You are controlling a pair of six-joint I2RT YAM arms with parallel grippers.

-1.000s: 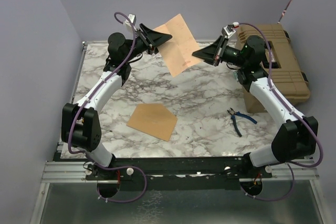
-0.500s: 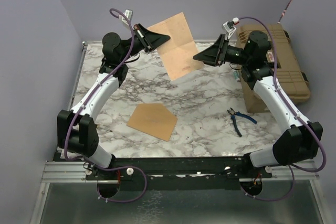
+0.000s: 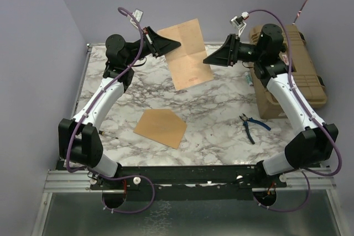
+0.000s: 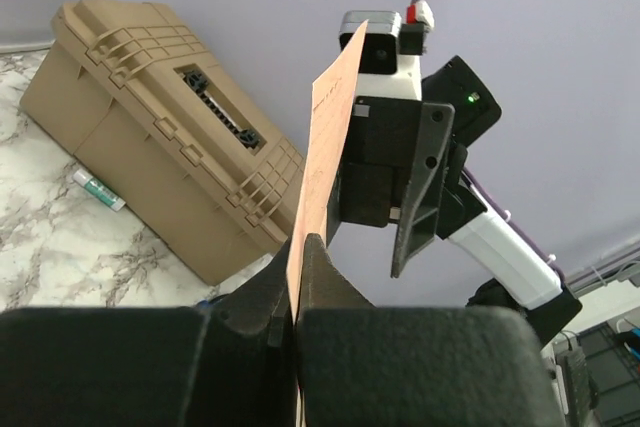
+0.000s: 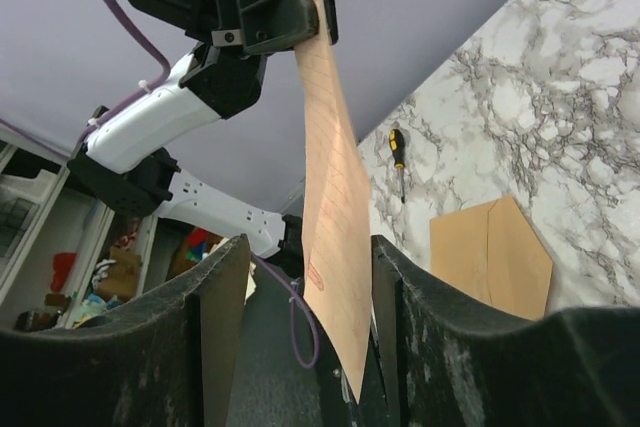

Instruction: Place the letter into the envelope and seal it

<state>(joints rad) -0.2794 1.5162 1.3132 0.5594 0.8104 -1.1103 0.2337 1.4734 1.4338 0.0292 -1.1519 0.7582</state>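
Observation:
The letter [image 3: 185,53], a pale pinkish-tan sheet, hangs in the air above the far side of the table. My left gripper [image 3: 177,43] is shut on its left edge; in the left wrist view the sheet [image 4: 325,137] stands edge-on out of the closed fingertips [image 4: 315,262]. My right gripper [image 3: 208,59] is open at the sheet's right edge. In the right wrist view the letter [image 5: 335,197] hangs between the spread fingers [image 5: 225,292], unpinched. The orange-brown envelope [image 3: 161,127] lies flat on the marble table, also seen as the envelope [image 5: 490,257] below the left gripper.
A tan toolbox [image 3: 293,64] stands at the table's right side behind the right arm. Blue-handled pliers [image 3: 251,126] lie near it, and a small tube [image 4: 98,190] lies beside the box. A screwdriver [image 5: 398,152] lies on the table's left part.
The right gripper has opened and let go of the letter, while the left gripper has shut on it. The sheet now hangs from the left gripper, turned more upright.

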